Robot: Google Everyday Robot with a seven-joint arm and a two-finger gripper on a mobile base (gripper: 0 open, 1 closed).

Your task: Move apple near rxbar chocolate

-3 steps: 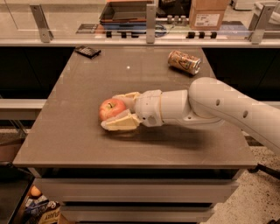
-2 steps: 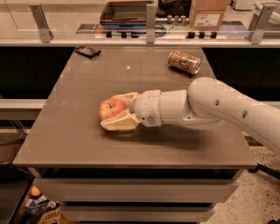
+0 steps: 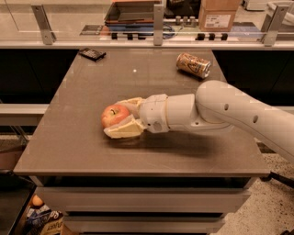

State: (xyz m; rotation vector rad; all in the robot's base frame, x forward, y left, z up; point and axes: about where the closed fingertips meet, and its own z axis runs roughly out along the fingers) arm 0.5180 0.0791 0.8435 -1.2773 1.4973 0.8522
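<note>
1. The gripper (image 3: 115, 118) is seen low over the middle-left part of the table (image 3: 82, 156), reaching in from the right side of the view.
2. Its two pale fingers (image 3: 125, 130) are set on either side of the apple (image 3: 113, 114), one at the far side and one at the near side, and both appear to be pressed against the fruit, so the apple is taken to be clamped between them.
3. The apple is shown red with a yellowish patch; it is placed at the gripper's tip, and its left side is left uncovered. It cannot be told whether it rests on the tabletop or is held just above it.
4. The white arm (image 3: 229, 112) is stretched out behind the gripper towards the right edge of the view, and a shadow is cast beneath it on the table.
5. The rxbar chocolate (image 3: 92, 53) is found lying flat at the far left corner of the table, well apart from the apple and the gripper.
6. A tan drink can (image 3: 193, 64) is seen lying on its side near the far right corner, also well apart from the apple.
7. Behind the table a railed shelf is visible, on which a cardboard box (image 3: 216, 13) and a dark tray (image 3: 133, 11) are placed.
</note>
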